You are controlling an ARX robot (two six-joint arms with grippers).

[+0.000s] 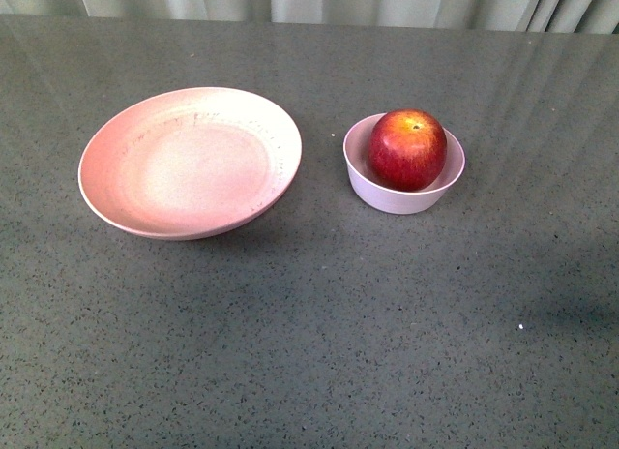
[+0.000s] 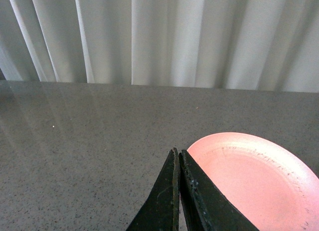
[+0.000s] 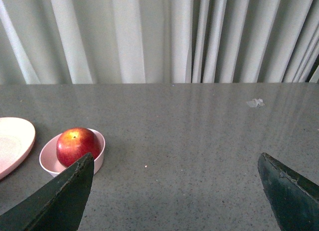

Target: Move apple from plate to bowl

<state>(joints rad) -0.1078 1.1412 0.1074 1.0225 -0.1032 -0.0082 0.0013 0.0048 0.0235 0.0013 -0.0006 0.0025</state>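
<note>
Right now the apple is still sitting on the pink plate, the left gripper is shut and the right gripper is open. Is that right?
Not quite. The apple sits in the bowl, and the plate holds nothing; the front view shows it. The rest stands: the left gripper is shut and the right gripper is open.

Apple (image 1: 407, 149): glossy deep red, yellow-orange patch at the stem dimple, stem up, seated in the bowl (image 1: 403, 196).
Bowl: small, pale pinkish-white, steep-sided, upright.
Plate (image 1: 191, 163): wide, shallow, salmon-pink, paler centre, just left of the bowl, not touching it.
</note>
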